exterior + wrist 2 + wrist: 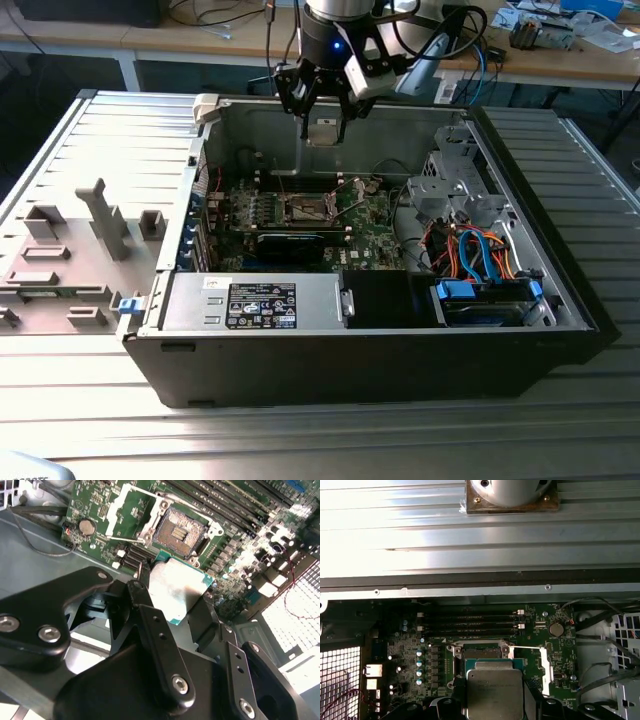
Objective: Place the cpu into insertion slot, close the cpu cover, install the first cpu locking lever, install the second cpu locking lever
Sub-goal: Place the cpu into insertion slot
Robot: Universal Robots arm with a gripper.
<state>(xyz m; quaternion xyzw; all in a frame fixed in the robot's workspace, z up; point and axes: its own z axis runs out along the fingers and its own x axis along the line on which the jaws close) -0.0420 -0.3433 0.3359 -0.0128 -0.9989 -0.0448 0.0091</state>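
Cpu cover (pixel 116 507): swung open, just beside the socket on the motherboard (pixel 372 228).
Insertion slot (pixel 305 208): bare with its dark centre exposed, near the middle of the board inside the case (pixel 300 375).
Gripper (pixel 322 120): fingers pinching the chip by opposite edges.
Cpu (pixel 325 132): in the air above the slot area.
Step in hand: the first, placing the chip; nothing is seated yet.
Placement calls for: probably the chip squared to the socket rim and kept level.
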